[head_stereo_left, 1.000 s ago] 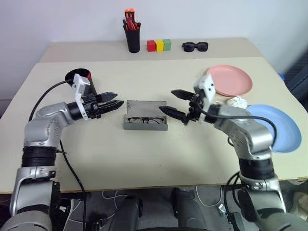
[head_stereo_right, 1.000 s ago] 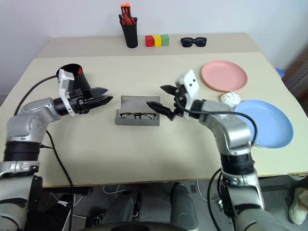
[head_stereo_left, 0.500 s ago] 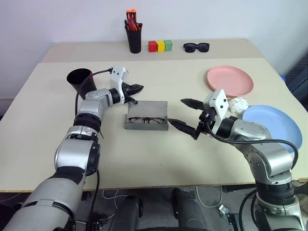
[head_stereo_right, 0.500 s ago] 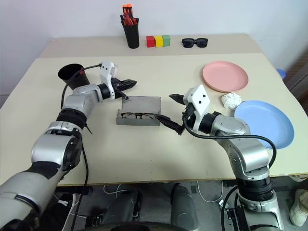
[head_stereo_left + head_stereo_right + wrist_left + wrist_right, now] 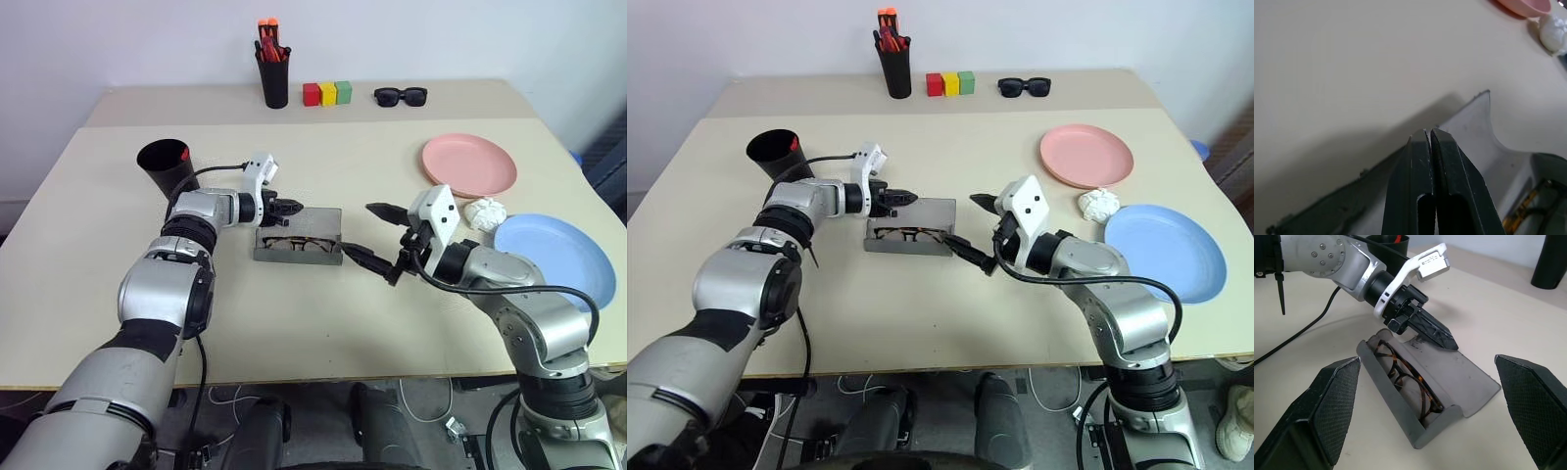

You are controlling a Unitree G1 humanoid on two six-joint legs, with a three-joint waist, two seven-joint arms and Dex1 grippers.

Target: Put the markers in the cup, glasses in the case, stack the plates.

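Observation:
The grey case (image 5: 315, 219) lies open at the table's centre, with the tortoiseshell glasses (image 5: 294, 245) resting in its front half. My left gripper (image 5: 294, 207) is shut and empty, its tips over the middle of the raised lid (image 5: 1474, 122). Just right of the case, my right gripper (image 5: 364, 230) stands open with nothing between its fingers. The black cup (image 5: 163, 166) stands at the left, and the red marker (image 5: 184, 154) shows at its rim. The pink plate (image 5: 470, 164) and the blue plate (image 5: 554, 255) lie apart at the right.
A crumpled white wad (image 5: 483, 211) sits between the two plates. Along the back edge stand a black pen holder (image 5: 272, 78) with orange-tipped pens, three coloured blocks (image 5: 326, 93) and black sunglasses (image 5: 400, 95).
My left gripper has swung right from near the cup to the case's lid and has shut. The right gripper stays open at about the same spot beside the case.

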